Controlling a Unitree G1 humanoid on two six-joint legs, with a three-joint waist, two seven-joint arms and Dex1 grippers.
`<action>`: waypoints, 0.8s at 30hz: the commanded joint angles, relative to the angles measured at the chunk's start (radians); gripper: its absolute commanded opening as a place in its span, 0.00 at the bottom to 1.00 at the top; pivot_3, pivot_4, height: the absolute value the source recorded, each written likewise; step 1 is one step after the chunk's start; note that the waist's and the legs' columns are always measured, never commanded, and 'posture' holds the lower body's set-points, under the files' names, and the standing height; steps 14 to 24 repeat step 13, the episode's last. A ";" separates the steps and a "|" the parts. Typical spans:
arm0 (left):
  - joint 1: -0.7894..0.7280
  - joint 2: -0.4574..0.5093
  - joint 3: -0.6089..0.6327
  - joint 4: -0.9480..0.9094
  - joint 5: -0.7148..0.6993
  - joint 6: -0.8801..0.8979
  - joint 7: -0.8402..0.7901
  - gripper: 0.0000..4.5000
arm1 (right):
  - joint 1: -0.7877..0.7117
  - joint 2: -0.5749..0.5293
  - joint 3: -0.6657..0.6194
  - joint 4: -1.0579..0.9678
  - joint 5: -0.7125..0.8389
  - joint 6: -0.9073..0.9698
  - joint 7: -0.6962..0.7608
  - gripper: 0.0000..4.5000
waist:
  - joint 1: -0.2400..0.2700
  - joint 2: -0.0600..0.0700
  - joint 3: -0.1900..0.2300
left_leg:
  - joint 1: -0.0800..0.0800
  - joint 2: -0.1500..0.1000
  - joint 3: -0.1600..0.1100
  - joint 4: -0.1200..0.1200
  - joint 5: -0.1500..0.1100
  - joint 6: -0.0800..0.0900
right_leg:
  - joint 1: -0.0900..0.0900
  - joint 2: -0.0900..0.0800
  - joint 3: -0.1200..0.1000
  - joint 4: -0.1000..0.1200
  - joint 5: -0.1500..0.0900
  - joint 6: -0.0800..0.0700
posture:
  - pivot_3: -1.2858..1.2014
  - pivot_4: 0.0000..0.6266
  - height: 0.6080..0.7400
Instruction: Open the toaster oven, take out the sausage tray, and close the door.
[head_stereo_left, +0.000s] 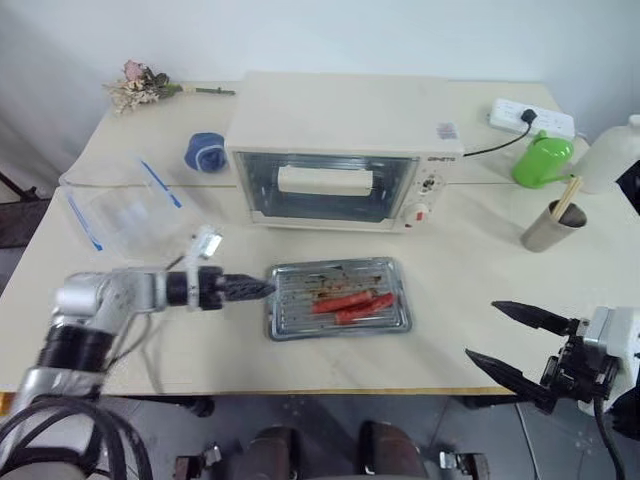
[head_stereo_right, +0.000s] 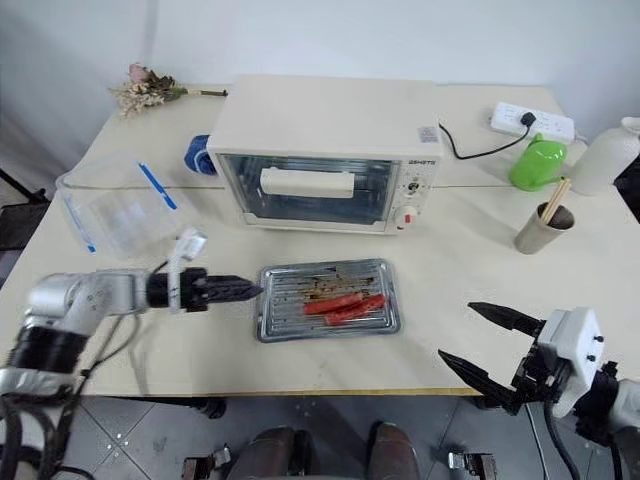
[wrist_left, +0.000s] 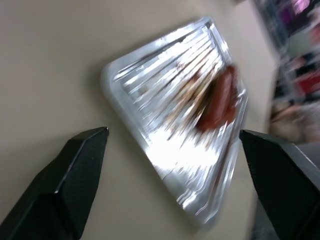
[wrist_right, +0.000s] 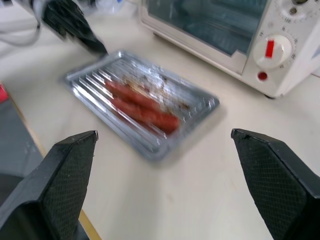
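The cream-white toaster oven (head_stereo_left: 340, 130) stands at the back middle of the table. Its glass door (head_stereo_left: 330, 188) is closed, with the white bar handle across it. In front of the oven, flat on the table, lies the silver sausage tray (head_stereo_left: 340, 298) holding a few red sausages (head_stereo_left: 352, 305). My left gripper (head_stereo_left: 262, 288) points at the tray's left edge; in the left wrist view its fingers (wrist_left: 75, 170) stand wide apart, open and empty. My right gripper (head_stereo_left: 510, 340) hovers open over the table's front right, apart from the tray (wrist_right: 140, 107).
A clear plastic box with blue clips (head_stereo_left: 125, 210) sits at the left, a blue tape roll (head_stereo_left: 205, 152) behind it, dried flowers (head_stereo_left: 140, 85) at the back left. At the right stand a metal cup with chopsticks (head_stereo_left: 550, 225), a green watering can (head_stereo_left: 540, 160), a power strip (head_stereo_left: 530, 118) and a white bottle (head_stereo_left: 610, 155).
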 joint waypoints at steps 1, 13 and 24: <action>0.139 0.042 0.139 -0.007 0.081 -0.318 -0.151 1.00 | -0.039 -0.022 0.001 0.046 0.033 -0.016 0.059 1.00 | 0.002 0.000 0.000 | 0.000 0.001 0.001 0.000 0.000 0.000 | -0.002 0.000 0.000 0.000 0.000 -0.001 | 0.52 0.24 1.00; 0.263 -0.020 0.288 0.000 0.199 -0.851 -0.271 1.00 | -0.260 -0.084 0.160 0.166 -0.035 -0.136 0.254 1.00 | 0.033 -0.001 0.001 | -0.007 0.000 0.001 0.003 -0.004 0.005 | -0.007 -0.004 -0.004 0.001 0.001 0.000 | 0.52 0.24 1.00; 0.263 -0.020 0.288 0.000 0.199 -0.851 -0.271 1.00 | -0.260 -0.084 0.160 0.166 -0.035 -0.136 0.254 1.00 | 0.033 -0.001 0.001 | -0.007 0.000 0.001 0.003 -0.004 0.005 | -0.007 -0.004 -0.004 0.001 0.001 0.000 | 0.52 0.24 1.00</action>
